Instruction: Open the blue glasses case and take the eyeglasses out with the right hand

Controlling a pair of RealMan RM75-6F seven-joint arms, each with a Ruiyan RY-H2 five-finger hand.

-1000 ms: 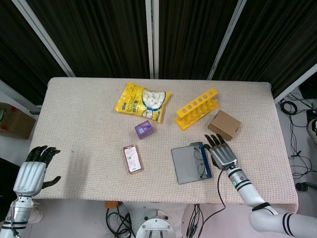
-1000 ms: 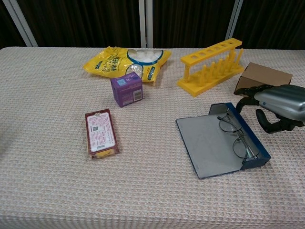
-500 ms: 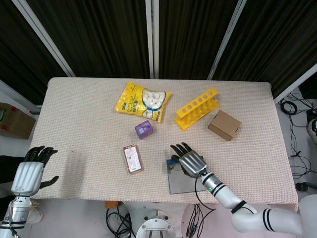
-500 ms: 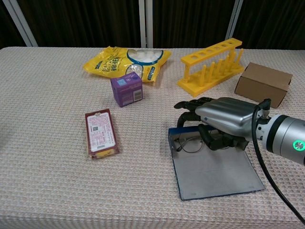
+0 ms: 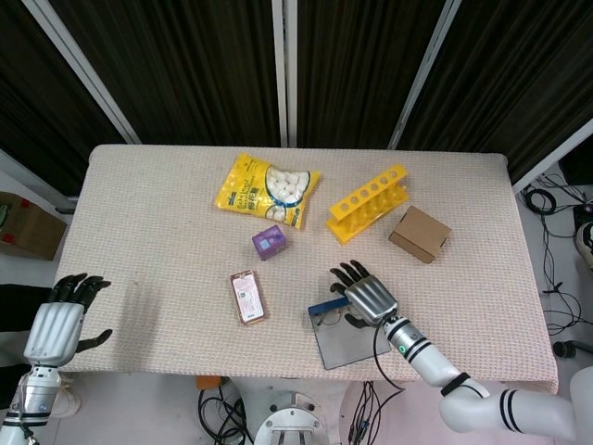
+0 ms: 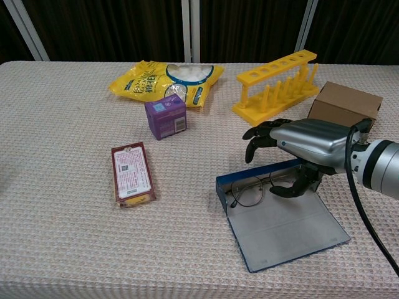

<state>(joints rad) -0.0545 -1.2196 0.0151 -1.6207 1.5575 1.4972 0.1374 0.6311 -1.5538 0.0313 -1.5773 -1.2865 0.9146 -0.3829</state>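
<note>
The blue glasses case (image 6: 261, 174) lies open near the table's front edge, its grey lid (image 6: 287, 225) flat toward me. The eyeglasses (image 6: 248, 192) lie in the blue tray, and their right end is hidden under my right hand. My right hand (image 6: 300, 144) hovers over the tray's right half with fingers spread and the thumb curled down beside the glasses; I see no grip on them. In the head view the case (image 5: 335, 332) sits just left of the right hand (image 5: 368, 293). My left hand (image 5: 59, 324) hangs open off the table's left front corner.
A red card box (image 6: 132, 174) and a purple box (image 6: 165, 116) lie left of the case. A yellow snack bag (image 6: 163, 80) is at the back, a yellow tube rack (image 6: 277, 87) and a brown cardboard box (image 6: 343, 106) behind the right hand.
Over the last second the case swung round and slid left, its tray now on the far side. My right hand has since shifted right and up, uncovering more of the glasses.
</note>
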